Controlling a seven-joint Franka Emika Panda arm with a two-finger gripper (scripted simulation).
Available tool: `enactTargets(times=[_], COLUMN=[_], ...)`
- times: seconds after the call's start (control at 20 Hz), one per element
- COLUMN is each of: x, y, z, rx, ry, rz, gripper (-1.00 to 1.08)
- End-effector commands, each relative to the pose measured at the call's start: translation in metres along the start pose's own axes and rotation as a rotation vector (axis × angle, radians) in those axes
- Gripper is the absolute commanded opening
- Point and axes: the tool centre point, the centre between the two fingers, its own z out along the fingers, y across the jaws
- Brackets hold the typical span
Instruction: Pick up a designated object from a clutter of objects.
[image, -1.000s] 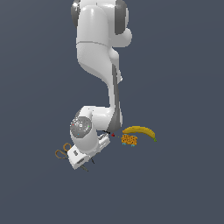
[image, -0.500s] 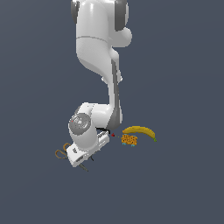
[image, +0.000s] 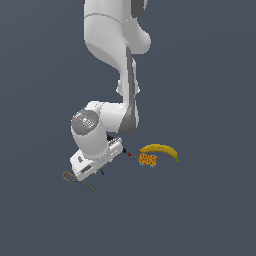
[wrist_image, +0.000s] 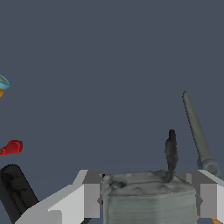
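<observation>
The designated object (wrist_image: 148, 203), a small boxy block with a whitish-grey face, sits between my gripper's (wrist_image: 146, 192) two pale fingers (wrist_image: 85, 197) in the wrist view. The jaws press against both of its sides, so the gripper is shut on it. In the exterior view the white hand (image: 95, 160) hangs low over the floor and hides the block. The rest of the clutter lies around it: orange-handled scissors (image: 80, 182) just below the hand, a yellow banana (image: 159, 149), an orange speckled lump (image: 147, 160) and a small dark red ball (image: 129, 154).
The wrist view shows the scissors' grey blade (wrist_image: 197, 131) just beyond the block. The black clamp (wrist_image: 15, 188) with a red tip (wrist_image: 12, 147) lies beside one finger. The floor is plain dark grey.
The hand has risen slightly and shifted a little toward the exterior view's left. The scissors, banana and lump stay where they were.
</observation>
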Motion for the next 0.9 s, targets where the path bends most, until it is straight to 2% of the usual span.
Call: enactTargets(times=[0.0,0.85], x=[-0.008,-0.075], y=[-0.003,-0.025], z=[-0.021,-0.193], rx=[-0.001,-0.001], ry=[0.001,0.002], rz=[0.0,0.0], gripper=[-1.0,-1.0])
